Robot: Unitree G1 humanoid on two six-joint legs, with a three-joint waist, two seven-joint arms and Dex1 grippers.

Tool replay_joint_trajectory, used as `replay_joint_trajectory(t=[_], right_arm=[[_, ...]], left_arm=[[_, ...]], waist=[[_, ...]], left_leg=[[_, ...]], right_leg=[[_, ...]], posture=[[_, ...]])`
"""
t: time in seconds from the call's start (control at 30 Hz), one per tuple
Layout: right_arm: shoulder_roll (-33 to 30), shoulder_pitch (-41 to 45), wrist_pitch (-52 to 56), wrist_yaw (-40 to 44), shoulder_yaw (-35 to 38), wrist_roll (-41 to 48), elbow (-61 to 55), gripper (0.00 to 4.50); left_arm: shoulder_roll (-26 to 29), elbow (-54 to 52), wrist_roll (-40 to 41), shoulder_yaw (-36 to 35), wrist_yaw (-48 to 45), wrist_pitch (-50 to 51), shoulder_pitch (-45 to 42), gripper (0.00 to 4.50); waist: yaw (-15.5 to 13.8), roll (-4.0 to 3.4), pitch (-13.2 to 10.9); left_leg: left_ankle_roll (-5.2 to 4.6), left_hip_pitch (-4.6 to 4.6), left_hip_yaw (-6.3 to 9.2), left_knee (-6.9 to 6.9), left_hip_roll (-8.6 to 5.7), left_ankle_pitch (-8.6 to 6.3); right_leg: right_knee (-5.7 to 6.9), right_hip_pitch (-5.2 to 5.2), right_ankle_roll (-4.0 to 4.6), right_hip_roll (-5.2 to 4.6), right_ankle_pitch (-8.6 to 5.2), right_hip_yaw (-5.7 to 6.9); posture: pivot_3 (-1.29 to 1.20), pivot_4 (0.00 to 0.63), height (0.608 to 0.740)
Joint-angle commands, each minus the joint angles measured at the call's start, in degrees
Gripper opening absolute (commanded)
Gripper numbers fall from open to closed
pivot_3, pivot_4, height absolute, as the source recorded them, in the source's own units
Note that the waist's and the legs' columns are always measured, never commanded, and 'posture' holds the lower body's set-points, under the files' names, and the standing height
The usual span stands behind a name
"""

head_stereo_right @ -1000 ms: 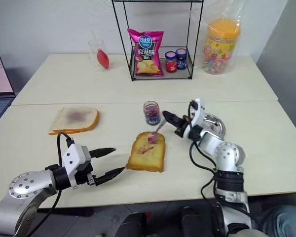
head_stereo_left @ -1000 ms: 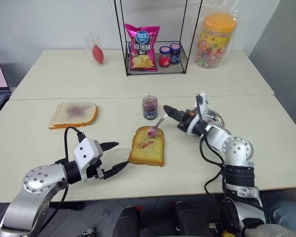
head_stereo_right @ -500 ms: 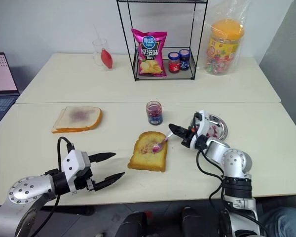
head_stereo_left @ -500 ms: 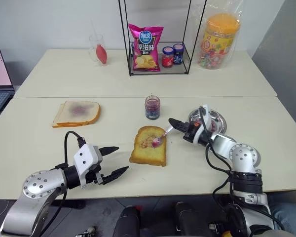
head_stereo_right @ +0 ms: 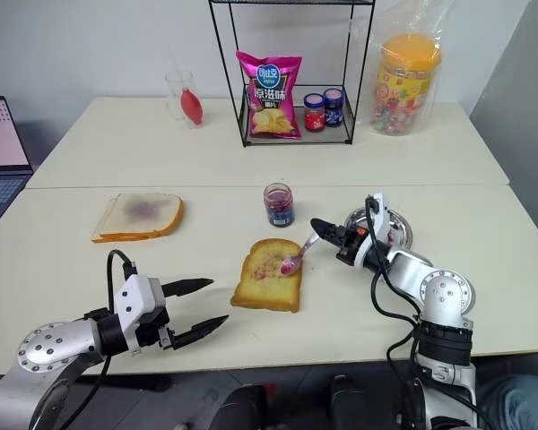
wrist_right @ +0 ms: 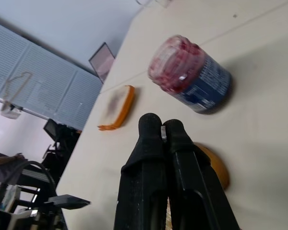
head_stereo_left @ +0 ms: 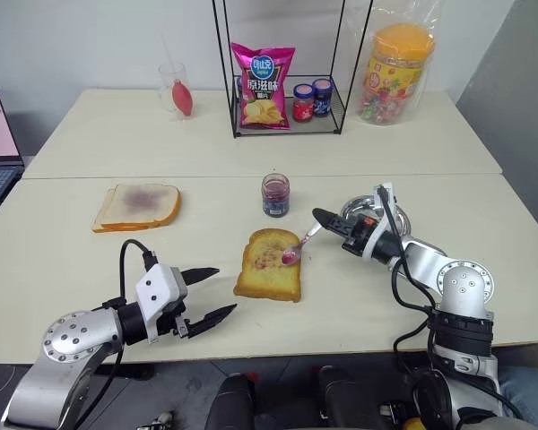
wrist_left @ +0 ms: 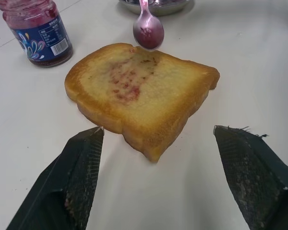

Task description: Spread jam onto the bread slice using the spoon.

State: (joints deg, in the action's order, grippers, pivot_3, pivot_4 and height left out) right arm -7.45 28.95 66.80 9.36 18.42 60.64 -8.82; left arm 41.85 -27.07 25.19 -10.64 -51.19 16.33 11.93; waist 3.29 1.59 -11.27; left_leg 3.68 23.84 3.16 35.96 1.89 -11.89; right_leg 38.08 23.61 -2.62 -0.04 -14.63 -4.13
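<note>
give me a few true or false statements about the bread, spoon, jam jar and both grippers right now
1. The right gripper is shut on the spoon. True.
2. The spoon's bowl is dipped inside the jam jar. False: it is over the right side of the bread slice, away from the jar.
3. The left gripper is open and holds nothing. True.
4. The bread slice has no jam on it. False: a red smear shows on its top.
5. The jam jar has a lid on. False: it is lidless.
6. A paler slice lies apart, to the left of the jar. True.
</note>
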Motion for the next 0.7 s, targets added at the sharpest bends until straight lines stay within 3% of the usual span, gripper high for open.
replay_joint_trajectory(t=[0.03,0.27,0.4,0.7], right_arm=[[-1.07,1.62,-2.42,-1.98,4.13,4.96,-4.19,0.04],[-8.3,1.69,-10.13,-4.33,12.23,4.13,-2.2,0.04],[-15.08,-2.68,-14.91,0.48,15.18,-1.13,6.39,0.04],[-17.04,-1.66,-23.24,5.34,14.11,-7.8,18.32,0.04]], left_arm=[[1.59,-6.33,5.63,-3.31,1.57,5.13,-2.57,3.83],[3.47,-11.31,11.06,1.77,3.43,14.81,-14.37,3.83],[-0.46,-11.79,15.22,7.6,6.41,20.1,-24.81,3.83],[-1.8,-7.1,8.13,15.74,5.33,18.63,-31.03,3.83]], waist=[[-0.06,0.0,0.0],[-0.19,-0.01,-0.02],[-0.66,0.01,-0.01],[1.01,-0.12,-0.02]], left_leg=[[0.0,0.02,0.02,0.01,0.0,0.0],[0.0,0.03,-0.02,0.06,-0.07,0.0],[0.0,0.02,0.02,0.02,-0.08,0.0],[-0.02,-0.1,-0.06,0.01,-0.05,0.0]], right_leg=[[-0.02,0.0,-0.01,0.0,0.0,0.01],[-0.1,-0.07,-0.05,-0.02,0.03,-0.03],[-0.11,-0.1,-0.13,0.0,0.07,0.0],[0.01,-0.1,-0.21,0.1,0.08,-0.15]], posture=[[0.0,0.15,0.74],[0.0,0.15,0.74],[0.0,0.15,0.74],[0.0,0.15,0.74]])
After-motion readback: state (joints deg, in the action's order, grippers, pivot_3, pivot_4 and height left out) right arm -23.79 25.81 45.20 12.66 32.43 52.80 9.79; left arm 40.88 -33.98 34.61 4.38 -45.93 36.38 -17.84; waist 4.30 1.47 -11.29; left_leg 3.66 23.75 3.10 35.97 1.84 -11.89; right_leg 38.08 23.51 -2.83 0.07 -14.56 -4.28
